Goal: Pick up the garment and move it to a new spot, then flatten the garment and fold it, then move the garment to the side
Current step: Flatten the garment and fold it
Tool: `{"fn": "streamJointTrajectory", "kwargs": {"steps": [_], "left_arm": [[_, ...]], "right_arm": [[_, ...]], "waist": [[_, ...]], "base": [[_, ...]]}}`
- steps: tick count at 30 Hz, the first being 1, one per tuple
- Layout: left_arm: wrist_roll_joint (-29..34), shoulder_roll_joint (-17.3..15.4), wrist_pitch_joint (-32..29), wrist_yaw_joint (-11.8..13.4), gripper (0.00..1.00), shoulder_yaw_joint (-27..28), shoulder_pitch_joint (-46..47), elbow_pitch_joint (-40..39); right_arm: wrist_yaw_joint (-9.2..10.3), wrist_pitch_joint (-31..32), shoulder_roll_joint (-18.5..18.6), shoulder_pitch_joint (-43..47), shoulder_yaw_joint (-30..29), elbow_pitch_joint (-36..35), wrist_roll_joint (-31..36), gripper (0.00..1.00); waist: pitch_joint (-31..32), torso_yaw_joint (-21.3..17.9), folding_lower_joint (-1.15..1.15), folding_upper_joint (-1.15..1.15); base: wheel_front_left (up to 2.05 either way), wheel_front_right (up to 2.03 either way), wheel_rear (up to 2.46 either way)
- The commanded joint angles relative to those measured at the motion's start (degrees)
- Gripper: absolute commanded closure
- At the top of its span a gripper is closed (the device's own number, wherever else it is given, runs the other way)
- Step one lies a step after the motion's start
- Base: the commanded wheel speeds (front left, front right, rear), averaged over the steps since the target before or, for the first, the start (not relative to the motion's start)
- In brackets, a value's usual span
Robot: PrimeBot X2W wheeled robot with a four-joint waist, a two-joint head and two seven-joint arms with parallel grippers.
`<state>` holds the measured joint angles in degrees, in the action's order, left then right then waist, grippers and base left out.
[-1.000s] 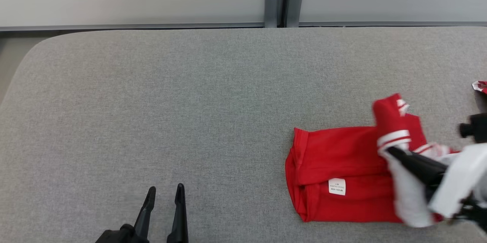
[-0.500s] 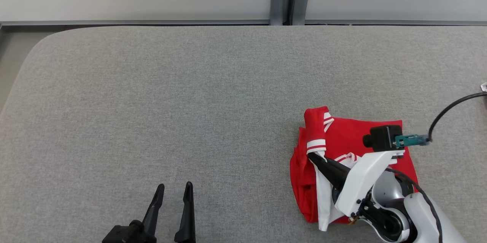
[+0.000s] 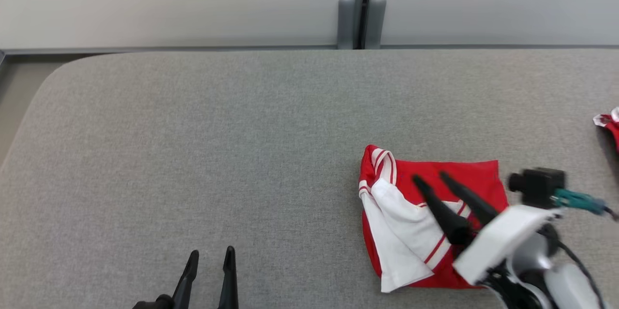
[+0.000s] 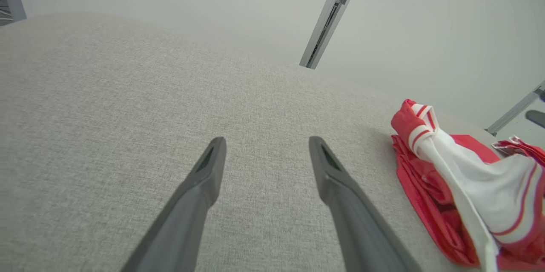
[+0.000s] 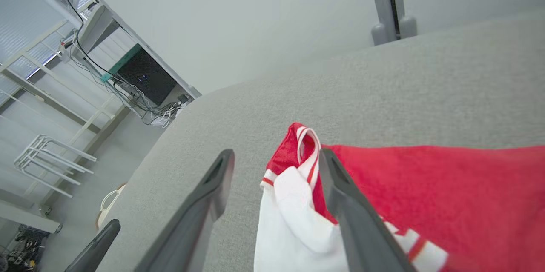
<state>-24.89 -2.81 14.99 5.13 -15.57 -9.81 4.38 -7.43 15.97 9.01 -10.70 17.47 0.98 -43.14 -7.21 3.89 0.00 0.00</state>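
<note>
You see the left gripper (image 3: 211,252) at the front edge of the felt-grey, round-cornered table (image 3: 193,130), tapered fingers spread, empty. On the table's right part lies the folded red garment (image 3: 396,222), its white striped panel rumpled; over it the right gripper (image 3: 430,177) hangs, fingers parted, gripping nothing.

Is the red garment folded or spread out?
Folded: the garment lies as a compact block, red layers stacked, white part on top.

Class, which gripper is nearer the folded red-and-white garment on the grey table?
Right. The right gripper is over the red-and-white garment, jaws open; the left gripper is far to its left, above the grey table.
</note>
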Motion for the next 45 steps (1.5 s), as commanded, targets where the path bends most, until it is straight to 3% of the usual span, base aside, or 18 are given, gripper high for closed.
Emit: {"fn": "streamJointTrajectory", "kwargs": {"steps": [1, 7, 11, 12, 17, 20, 25, 32, 42, 43, 44, 45], "left_arm": [[0.3, -0.2, 0.2, 0.3, 0.0, 0.9, -1.1, -0.4], [1.4, -0.2, 0.2, -0.7, 0.0, 2.2, -2.8, -0.9], [1.5, -0.2, 0.2, -1.1, 0.0, 2.8, -3.5, -1.0], [1.6, -0.2, 0.3, -1.2, 0.0, 3.1, -4.0, -0.9], [3.3, -0.2, 0.3, -1.5, 0.0, 4.4, -5.0, -0.7], [5.8, -0.2, 0.3, -1.5, 0.0, 5.8, -5.8, -0.6], [7.7, -0.2, 0.3, -1.8, 0.0, 7.6, -7.3, -0.2], [7.2, -0.2, 0.3, -1.7, 0.0, 9.2, -8.2, -0.6], [6.4, -0.2, 0.3, -1.7, 0.0, 9.3, -8.0, -0.9], [6.5, -0.2, 0.3, -1.7, 0.0, 9.2, -8.0, -1.0], [6.6, -0.2, 0.3, -1.8, 0.0, 9.2, -7.7, -1.1], [6.7, -0.2, 0.3, -1.8, 0.0, 9.2, -7.4, -1.1]], "right_arm": [[-0.11, -2.8, 3.2, 3.3, -2.2, -2.8, 2.1, 0.0], [-0.11, -13.6, 7.8, 11.8, -10.6, -4.1, 8.8, 0.0], [-0.11, -20.1, 8.0, 15.5, -14.9, -0.3, 12.6, 0.0], [-0.11, -24.5, 7.9, 17.5, -17.1, 3.0, 15.0, 0.0], [-0.11, -29.9, 7.0, 20.1, -19.9, 10.0, 20.2, 0.0], [-0.11, -31.1, 6.1, 20.7, -21.1, 13.2, 23.9, 0.0], [-0.11, -31.2, 3.4, 21.4, -23.5, 10.8, 28.6, 0.0], [-0.07, -31.2, 1.7, 22.8, -24.0, 9.3, 30.5, 0.0], [-0.07, -31.2, 2.3, 21.4, -23.3, 8.8, 30.3, 0.0], [-0.07, -31.2, 2.4, 21.0, -22.9, 9.2, 29.7, 0.47], [-0.07, -31.2, 2.8, 20.3, -22.3, 9.7, 29.6, 0.8], [-0.07, -31.2, 3.2, 19.4, -21.8, 10.2, 29.1, 1.0]], "waist": [[1.9, -1.4, 0.0, 0.0], [4.6, -3.5, 0.0, 0.0], [5.9, -3.8, 0.0, 0.0], [6.8, -3.9, 0.0, 0.0], [8.0, -4.0, 0.0, 0.0], [8.6, -4.2, 0.0, 0.0], [9.1, -4.2, 0.0, 0.0], [9.7, -3.6, 0.0, 0.0], [10.0, -2.5, 0.0, 0.0], [9.7, -2.3, 0.0, 0.0], [9.4, -2.2, 0.0, 0.0], [9.1, -2.0, 0.0, 0.0]], "base": [[0.0, 0.0, 0.0], [0.0, 0.0, 0.0], [0.0, 0.0, 0.0], [0.0, 0.0, 0.0], [0.0, 0.0, 0.0], [0.0, 0.0, 0.0], [0.0, 0.0, 0.0], [0.0, 0.0, 0.0], [0.0, 0.0, 0.0], [0.0, 0.0, 0.0], [0.0, 0.0, 0.0], [0.0, 0.0, 0.0]]}}
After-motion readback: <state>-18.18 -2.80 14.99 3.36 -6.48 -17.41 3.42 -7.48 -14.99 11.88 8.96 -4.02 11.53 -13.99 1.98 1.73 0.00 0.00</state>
